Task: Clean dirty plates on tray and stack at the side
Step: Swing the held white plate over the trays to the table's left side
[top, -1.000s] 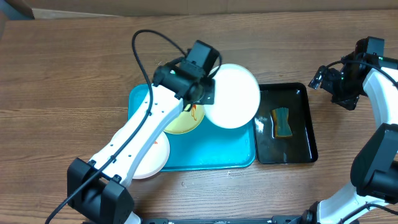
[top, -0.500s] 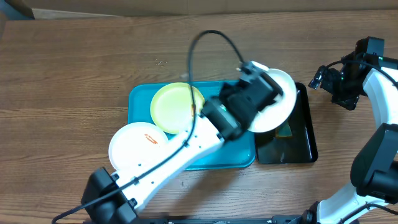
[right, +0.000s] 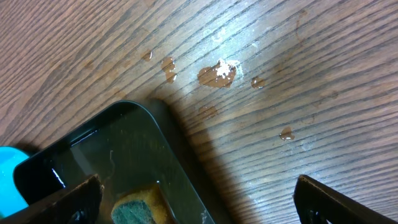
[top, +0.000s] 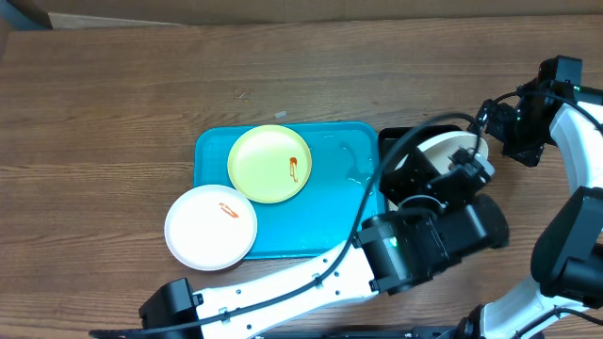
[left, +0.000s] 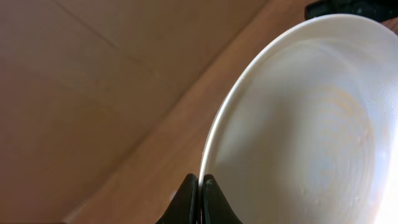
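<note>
The left pincer (left: 200, 182) is clamped tight on the rim of a white plate (left: 305, 118). The plate rises away from the fingers, tilted on edge, its hollow face toward the wrist camera. Seen from above, it hangs over the far part of the black tray (right: 106, 155), right of the blue tray (top: 325, 231). The right pincer (right: 198, 183) gapes wide beside the black tray's far right corner, apart from the plate. A yellow-green plate (top: 269, 163) lies flat on the blue tray's far left, and another white plate (top: 210, 227) overhangs its near left corner.
</note>
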